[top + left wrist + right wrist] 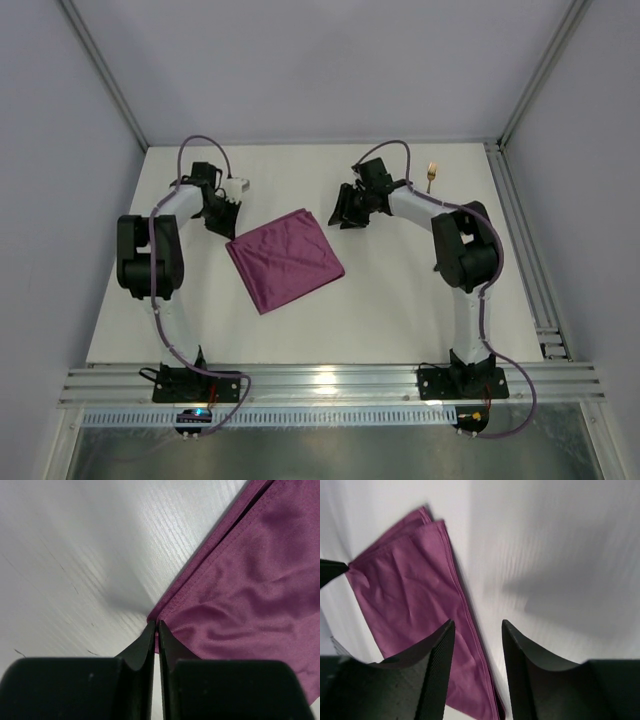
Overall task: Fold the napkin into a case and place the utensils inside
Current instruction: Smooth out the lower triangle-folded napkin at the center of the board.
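The magenta napkin (285, 258) lies folded double on the white table, its layered hems visible in the left wrist view (250, 580) and the right wrist view (405, 605). My left gripper (226, 232) is shut on the napkin's far-left corner, and a sliver of cloth shows between its tips (156, 622). My right gripper (345, 215) stands open just off the napkin's far-right corner. Its fingers are above the table beside the folded edge and hold nothing. A gold fork (432, 175) lies at the far right of the table, behind the right arm.
The white table (400, 300) is framed by aluminium rails at the right side (535, 270) and along the front (330, 385). Grey walls close in the back and both sides.
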You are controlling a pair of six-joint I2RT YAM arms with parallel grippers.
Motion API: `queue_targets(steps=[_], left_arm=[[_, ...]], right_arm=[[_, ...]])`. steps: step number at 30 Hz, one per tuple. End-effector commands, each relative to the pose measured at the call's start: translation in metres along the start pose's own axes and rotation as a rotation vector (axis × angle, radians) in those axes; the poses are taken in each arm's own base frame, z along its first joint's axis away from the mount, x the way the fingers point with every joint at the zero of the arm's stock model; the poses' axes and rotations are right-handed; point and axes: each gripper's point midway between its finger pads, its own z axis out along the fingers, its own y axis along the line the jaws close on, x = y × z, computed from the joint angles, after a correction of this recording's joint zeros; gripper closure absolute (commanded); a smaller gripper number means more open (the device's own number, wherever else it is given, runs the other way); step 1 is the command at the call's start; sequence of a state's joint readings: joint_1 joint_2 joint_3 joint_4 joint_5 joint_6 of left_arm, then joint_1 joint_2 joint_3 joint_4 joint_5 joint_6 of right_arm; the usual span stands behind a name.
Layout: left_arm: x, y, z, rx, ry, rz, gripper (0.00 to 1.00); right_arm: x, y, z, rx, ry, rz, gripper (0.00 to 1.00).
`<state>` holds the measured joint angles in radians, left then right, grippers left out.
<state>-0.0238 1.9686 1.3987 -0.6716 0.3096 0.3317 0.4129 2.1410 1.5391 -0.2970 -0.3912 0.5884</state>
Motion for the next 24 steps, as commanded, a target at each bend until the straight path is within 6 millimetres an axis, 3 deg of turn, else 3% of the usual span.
queue_targets(steps=[1, 2, 4, 10, 15, 19, 24], left_arm=[[-0.002, 0.011, -0.008, -0.066, -0.01, 0.036, 0.94], [-0.002, 0.011, -0.007, -0.069, -0.012, 0.037, 0.93], [-0.002, 0.011, -0.009, -0.076, -0.014, 0.038, 0.88], [-0.003, 0.011, -0.012, -0.086, -0.024, 0.023, 0.72], [-0.008, 0.009, -0.026, -0.101, -0.045, 0.008, 0.66], [-0.013, 0.007, -0.053, -0.14, -0.08, 0.009, 0.62], [-0.001, 0.001, -0.079, -0.181, -0.076, 0.019, 0.6]], right_arm=[[-0.002, 0.02, -0.053, 0.044, -0.073, -0.162, 0.52], [0.011, 0.009, -0.055, 0.067, -0.049, -0.185, 0.5], [0.018, 0.007, -0.067, 0.077, -0.053, -0.207, 0.48], [0.051, -0.021, -0.065, 0.123, 0.027, -0.222, 0.45], [0.059, -0.022, -0.061, 0.131, 0.028, -0.238, 0.43], [0.07, -0.018, -0.054, 0.127, 0.053, -0.268, 0.42], [0.074, -0.013, -0.047, 0.1, 0.063, -0.283, 0.41]])
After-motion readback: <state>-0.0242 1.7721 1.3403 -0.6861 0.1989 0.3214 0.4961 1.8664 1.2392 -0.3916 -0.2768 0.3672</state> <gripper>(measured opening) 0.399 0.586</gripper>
